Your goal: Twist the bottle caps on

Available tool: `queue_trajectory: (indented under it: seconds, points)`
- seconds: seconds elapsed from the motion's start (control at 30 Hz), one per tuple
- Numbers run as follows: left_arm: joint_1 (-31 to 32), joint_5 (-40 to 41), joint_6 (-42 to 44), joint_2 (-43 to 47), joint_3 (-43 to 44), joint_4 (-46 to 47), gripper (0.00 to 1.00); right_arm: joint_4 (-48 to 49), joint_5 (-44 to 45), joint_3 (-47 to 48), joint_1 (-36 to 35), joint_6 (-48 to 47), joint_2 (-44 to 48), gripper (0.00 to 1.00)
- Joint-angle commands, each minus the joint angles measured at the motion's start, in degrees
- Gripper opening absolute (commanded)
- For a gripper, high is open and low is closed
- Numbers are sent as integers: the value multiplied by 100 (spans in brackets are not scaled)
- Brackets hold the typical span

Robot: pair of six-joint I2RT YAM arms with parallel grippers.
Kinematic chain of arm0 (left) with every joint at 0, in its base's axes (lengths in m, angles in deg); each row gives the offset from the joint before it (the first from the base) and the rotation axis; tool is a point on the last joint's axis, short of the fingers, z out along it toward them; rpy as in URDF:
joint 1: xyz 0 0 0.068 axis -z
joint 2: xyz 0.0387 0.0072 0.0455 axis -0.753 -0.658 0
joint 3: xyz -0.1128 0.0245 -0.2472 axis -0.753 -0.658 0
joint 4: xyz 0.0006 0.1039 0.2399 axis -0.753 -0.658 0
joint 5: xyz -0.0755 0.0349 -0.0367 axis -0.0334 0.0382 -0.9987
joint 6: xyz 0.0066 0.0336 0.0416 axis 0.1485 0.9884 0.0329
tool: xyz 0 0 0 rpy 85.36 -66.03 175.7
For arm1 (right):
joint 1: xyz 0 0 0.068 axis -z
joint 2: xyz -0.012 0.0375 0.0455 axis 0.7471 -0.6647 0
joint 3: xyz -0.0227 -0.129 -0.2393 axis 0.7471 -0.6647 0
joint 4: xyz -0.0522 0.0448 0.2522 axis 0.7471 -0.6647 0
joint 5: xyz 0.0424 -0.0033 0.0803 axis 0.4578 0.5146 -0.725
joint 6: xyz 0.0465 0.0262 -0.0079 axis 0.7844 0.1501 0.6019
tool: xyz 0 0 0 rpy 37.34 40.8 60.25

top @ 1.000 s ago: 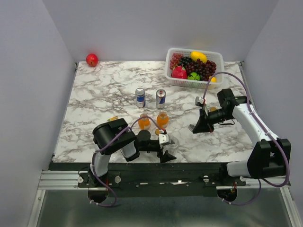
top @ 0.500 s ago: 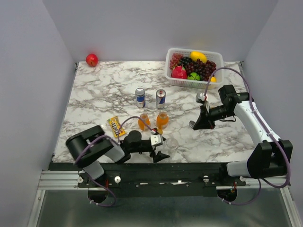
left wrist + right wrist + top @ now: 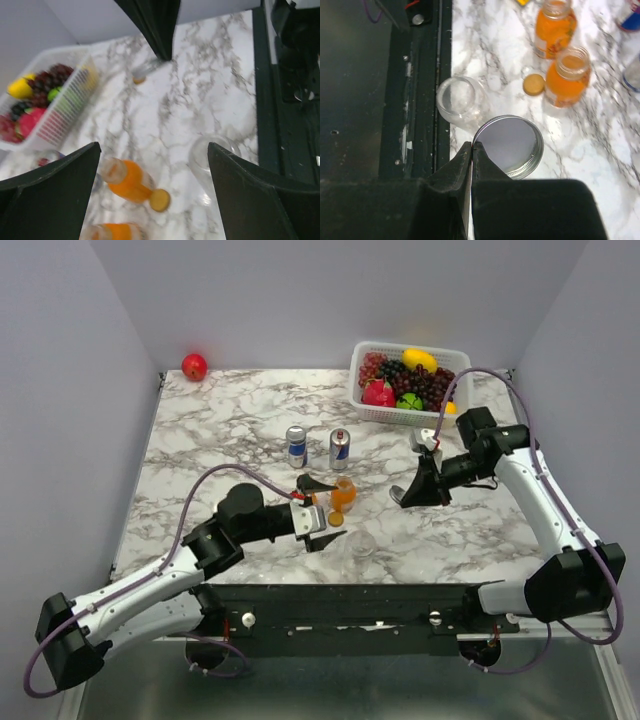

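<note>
Right wrist view: the silver lid (image 3: 509, 146) is pinched by its rim between the pressed-together fingers of the right gripper (image 3: 471, 146), held above the marble table (image 3: 485, 30) to one side of the bottles. One orange cap (image 3: 534, 84) lies flat just beside two uncapped orange bottles (image 3: 566, 75). The open glass jar (image 3: 457, 97) stands near the table's front edge. The left gripper (image 3: 328, 510) hovers over the bottles and cap, its jaws spread wide. Farther back are two drink cans (image 3: 297, 446), a fruit basket (image 3: 410, 380) and a red apple (image 3: 194, 366).
</note>
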Motion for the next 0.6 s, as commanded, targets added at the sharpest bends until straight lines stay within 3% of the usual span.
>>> queue_trajectory:
  seconds: [0.0, 0.07, 0.1, 0.2, 0.4, 0.57]
  points:
    - [-20, -244, 2671, -609, 1264, -2208, 86, -1140, -389, 11, -594, -245, 136, 10]
    - [-55, -446, 3917, -1178, 1973, -2711, 76, -1131, -529, 151, -761, -245, 119, 10]
    - [-46, -578, 4281, -1365, 2213, -3306, 71, -1140, -591, 204, -771, -228, 101, 10]
    - [-55, -763, 4950, -1814, 2645, -3540, 65, -1140, -679, 301, -797, -184, 66, 10]
    - [41, -1053, 5454, -2149, 2813, -3549, 63, -1131, -714, 231, -841, -131, 180, 10]
    - [322, -782, 5226, -2158, 2541, -2724, 62, -1114, -750, 99, -937, -193, 197, 10]
